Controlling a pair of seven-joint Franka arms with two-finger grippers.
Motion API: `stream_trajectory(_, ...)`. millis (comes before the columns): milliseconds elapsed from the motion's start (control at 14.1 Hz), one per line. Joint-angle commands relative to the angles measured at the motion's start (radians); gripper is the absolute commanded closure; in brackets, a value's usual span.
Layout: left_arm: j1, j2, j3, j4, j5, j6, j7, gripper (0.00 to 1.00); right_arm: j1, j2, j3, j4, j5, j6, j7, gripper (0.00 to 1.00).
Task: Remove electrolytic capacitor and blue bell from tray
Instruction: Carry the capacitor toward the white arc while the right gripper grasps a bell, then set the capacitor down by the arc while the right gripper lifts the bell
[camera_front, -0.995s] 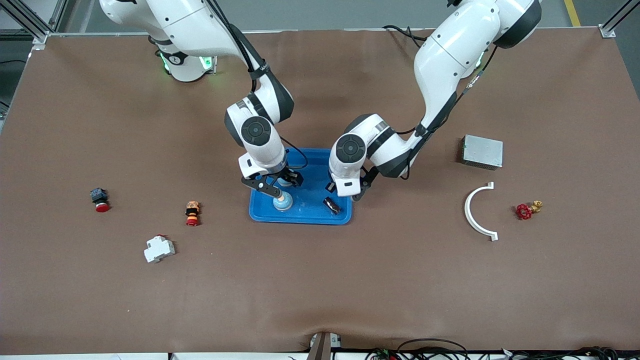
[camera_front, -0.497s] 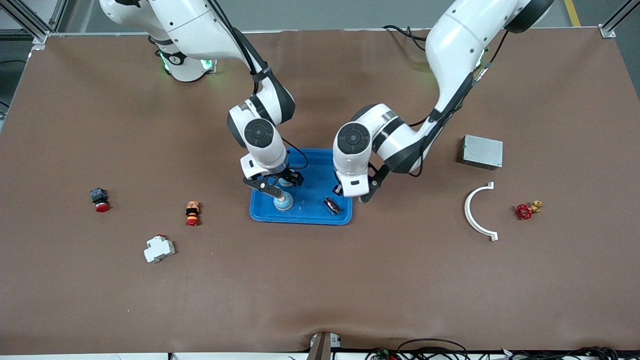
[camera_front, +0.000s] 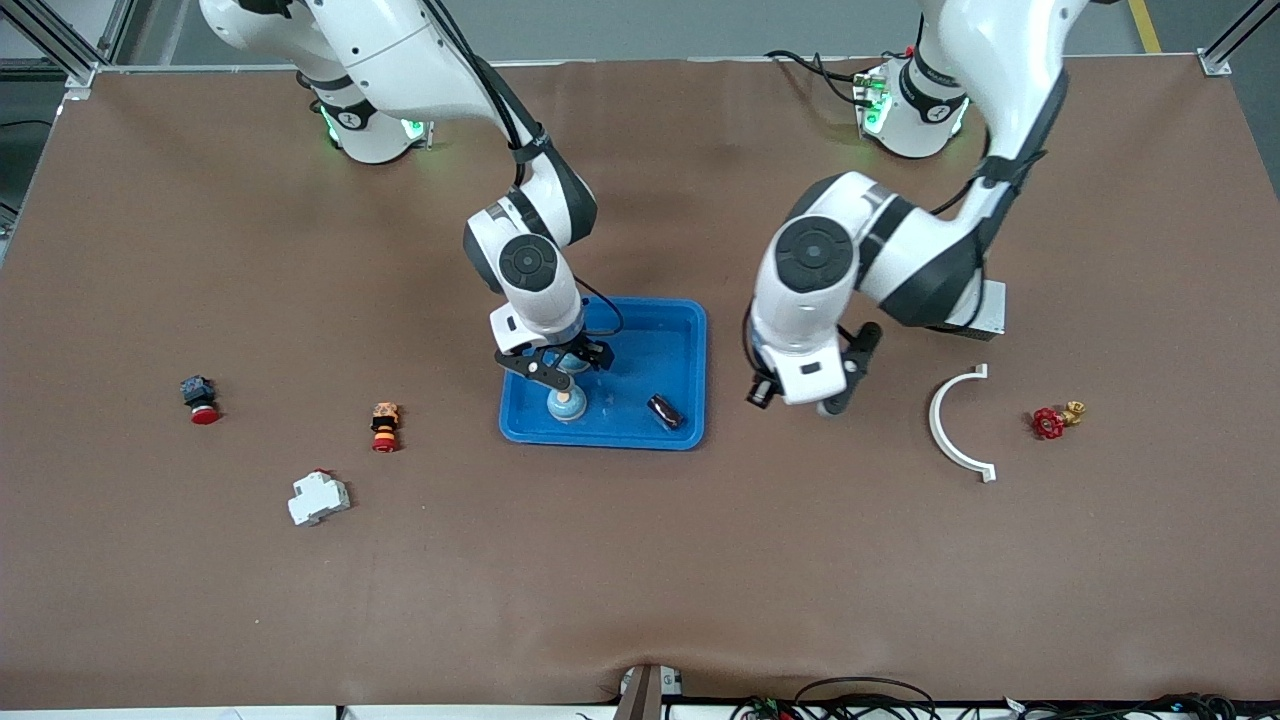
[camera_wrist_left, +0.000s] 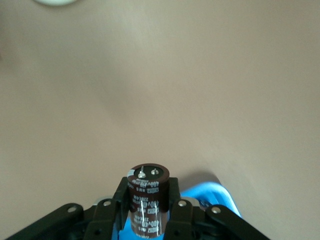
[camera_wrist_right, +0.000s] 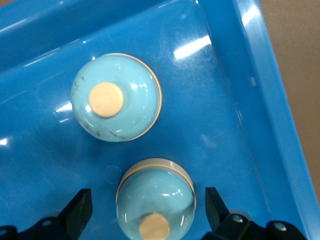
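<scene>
Scene is showing bell (camera_wrist_right: 116, 97), two; capacitor (camera_wrist_left: 146, 200), two; tray (camera_front: 697, 330), one; button (camera_front: 200, 399), two; breaker (camera_front: 318, 497), one; box (camera_front: 993, 310), one; arc (camera_front: 938, 425), one; valve (camera_front: 1048, 423), one

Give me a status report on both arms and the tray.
Left gripper shut on capacitor, over table beside blue tray. Right gripper open, straddling bell in tray; second bell, second capacitor there too. Nothing blocking.

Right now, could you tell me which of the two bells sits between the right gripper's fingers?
The flanked bell, inside the open right gripper; the other bell stands clear beside it in the tray.
</scene>
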Motion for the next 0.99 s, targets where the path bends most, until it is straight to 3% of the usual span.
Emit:
stream_trajectory(0,0.087,-0.129,-0.014,-0.172,0.009,0.011,0.124,1.00,0.015,0.014,-0.011,0.016,0.005,0.005,0.018,0.00)
stream_trajectory(284,0.194,-0.197,-0.014,-0.321,0.008,0.041,0.279,1.00,0.017,0.014,-0.011,0.016,0.007,0.003,0.020,0.00)
stream_trajectory(355,0.219,-0.199,-0.014,-0.344,0.008,0.046,0.308,1.00,0.018,0.014,-0.011,0.016,0.005,0.002,0.020,0.16)
stream_trajectory(426,0.248,-0.199,-0.014,-0.369,0.008,0.076,0.318,1.00,0.017,0.014,-0.011,0.016,0.005,0.002,0.018,0.46)
stream_trajectory(497,0.268,-0.191,-0.014,-0.405,0.008,0.127,0.319,1.00,0.017,0.014,-0.009,0.019,0.008,0.002,0.020,0.89)
stream_trajectory(568,0.277,-0.187,-0.012,-0.462,0.015,0.203,0.324,1.00,0.017,0.014,-0.009,0.019,0.010,0.002,0.021,1.00)
stream_trajectory(711,0.335,-0.177,-0.011,-0.521,0.020,0.299,0.362,1.00,0.018,0.012,-0.009,0.019,0.011,0.000,0.023,1.00)
stream_trajectory(924,0.383,-0.103,-0.011,-0.524,0.020,0.380,0.405,1.00,0.015,0.001,-0.009,0.041,0.011,-0.026,0.017,1.00)
